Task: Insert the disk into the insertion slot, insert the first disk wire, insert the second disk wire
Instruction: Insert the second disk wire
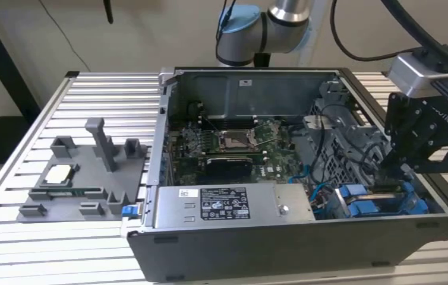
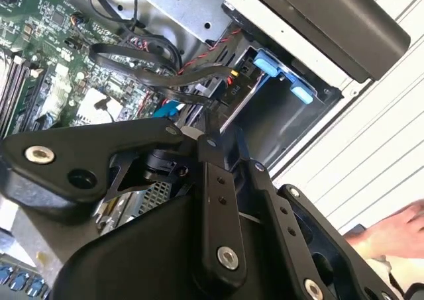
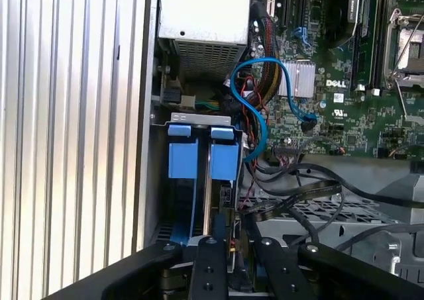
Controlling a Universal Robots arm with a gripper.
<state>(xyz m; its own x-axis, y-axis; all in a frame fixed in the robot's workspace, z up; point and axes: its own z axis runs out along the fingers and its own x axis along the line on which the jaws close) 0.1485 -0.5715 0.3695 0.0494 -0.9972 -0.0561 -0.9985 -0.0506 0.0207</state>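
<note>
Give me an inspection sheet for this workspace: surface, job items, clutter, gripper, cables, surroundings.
Surface: ribbed aluminium table, carrying the open case.
Job's things: two blue-framed carriers sit side by side in the bay; which one is the disk, cannot tell.
Clutter: grey fixture tray with small parts at the exterior view's left of the case.
Gripper: gripper inside the case at the bay end, part open near dark wires.
Cables: blue cable looped over the motherboard; black and red wires near the bay.
Surroundings: a hand rests on the table in the second wrist view.
</note>
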